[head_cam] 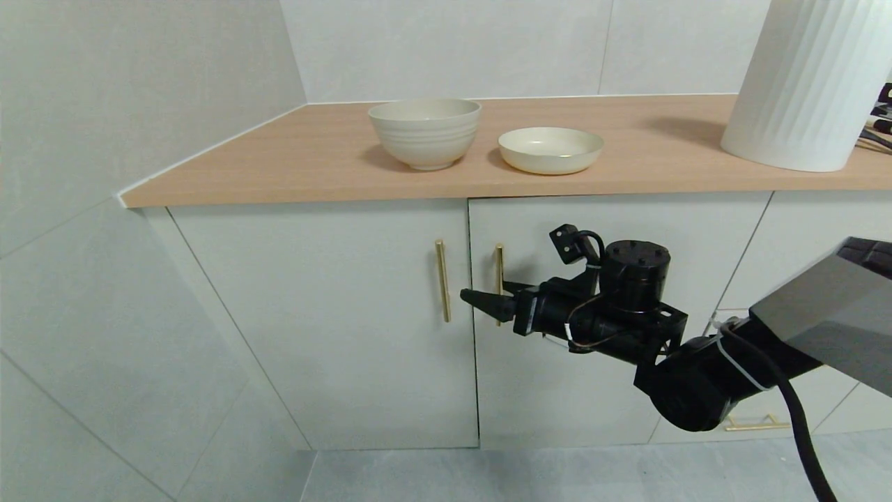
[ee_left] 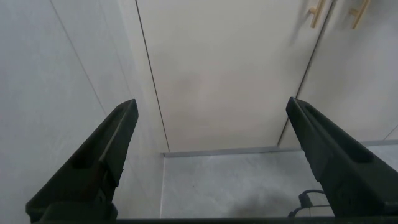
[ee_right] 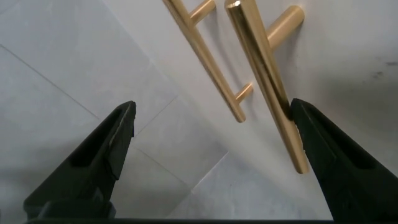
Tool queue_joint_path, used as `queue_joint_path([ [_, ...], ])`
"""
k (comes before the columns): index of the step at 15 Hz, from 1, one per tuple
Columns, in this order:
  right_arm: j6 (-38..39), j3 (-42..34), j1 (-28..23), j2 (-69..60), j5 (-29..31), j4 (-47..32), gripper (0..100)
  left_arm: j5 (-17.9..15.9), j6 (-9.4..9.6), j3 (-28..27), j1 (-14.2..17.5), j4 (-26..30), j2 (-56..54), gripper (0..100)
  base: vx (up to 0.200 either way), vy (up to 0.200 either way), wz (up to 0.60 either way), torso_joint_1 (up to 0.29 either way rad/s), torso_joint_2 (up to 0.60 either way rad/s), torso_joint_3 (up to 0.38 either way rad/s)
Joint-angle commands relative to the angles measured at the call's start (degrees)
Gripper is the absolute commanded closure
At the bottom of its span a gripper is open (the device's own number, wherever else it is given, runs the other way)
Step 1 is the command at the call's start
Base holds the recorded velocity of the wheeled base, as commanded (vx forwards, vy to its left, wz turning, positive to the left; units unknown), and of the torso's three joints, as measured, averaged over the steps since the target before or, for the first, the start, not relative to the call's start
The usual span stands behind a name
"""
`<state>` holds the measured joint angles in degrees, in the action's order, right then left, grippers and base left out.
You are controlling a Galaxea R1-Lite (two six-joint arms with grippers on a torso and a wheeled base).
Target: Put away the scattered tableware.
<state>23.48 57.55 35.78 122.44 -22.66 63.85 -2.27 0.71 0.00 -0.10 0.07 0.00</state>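
beside the gold door handle (head_cam: 499, 258) the right gripper (head_cam: 488, 294) holds its jaws spread, and i'd say it should close squarely on that bar before pulling, the left gripper (ee_left: 208, 162) gaping too, while bowl (head_cam: 425, 132) and dish (head_cam: 550, 150) sit above the handle on the wooden counter (head_cam: 279, 167) between pale tiled walls (head_cam: 104, 139).

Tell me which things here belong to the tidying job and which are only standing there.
Job: bowl; plate; right gripper, open, at the right door handle.
Only standing there: ribbed white vessel; left door handle; counter.
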Motion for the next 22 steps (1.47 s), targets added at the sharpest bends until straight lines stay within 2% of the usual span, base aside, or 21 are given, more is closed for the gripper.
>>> queue_joint_path([
  [1, 0.2, -0.3, 0.3, -0.2, -0.5, -0.1, 0, 0.0, 0.08, 0.0, -0.1, 0.0, 0.0, 0, 0.0, 0.0, 0.0, 0.0, 0.0, 0.0],
  [6, 0.3, -5.0, 0.3, -3.9, -1.2, -0.1, 0, 0.0, 0.08, 0.0, 0.0, 0.0, 0.0, 0, 0.0, 0.0, 0.0, 0.0, 0.0, 0.0],
  [8, 0.3, -10.4, 1.0, -7.7, -1.5, 0.8, 0, 0.0, 0.08, 0.0, 0.0, 0.0, 0.0, 0, 0.0, 0.0, 0.0, 0.0, 0.0, 0.0],
  [11, 0.2, -18.5, 3.2, -13.4, -4.6, 6.5, 0, 0.0, 0.0, 0.0, 0.0, 0.0, 0.0, 0, 0.0, 0.0, 0.0, 0.0, 0.0, 0.0],
  [13, 0.1, -23.9, 4.7, -17.7, -6.9, 7.1, 0, 0.0, 0.0, 0.0, 0.0, 0.0, 0.0, 0, 0.0, 0.0, 0.0, 0.0, 0.0, 0.0],
  [15, 0.1, -24.8, 4.7, -18.5, -9.4, 7.1, 0, 0.0, 0.0, 0.0, -0.1, 0.0, 0.0, 0, 0.0, 0.0, 0.0, 0.0, 0.0, 0.0],
  [20, 1.8, -32.3, 6.6, -26.7, -9.6, 7.1, 0, 0.0, 0.08, 0.0, 0.0, 0.0, 0.0, 0, 0.0, 0.0, 0.0, 0.0, 0.0, 0.0],
  [22, 2.4, -32.8, 7.1, -28.0, -9.7, 7.1, 0, 0.0, 0.17, 0.0, 0.0, 0.0, 0.0, 0, 0.0, 0.0, 0.0, 0.0, 0.0, 0.0],
])
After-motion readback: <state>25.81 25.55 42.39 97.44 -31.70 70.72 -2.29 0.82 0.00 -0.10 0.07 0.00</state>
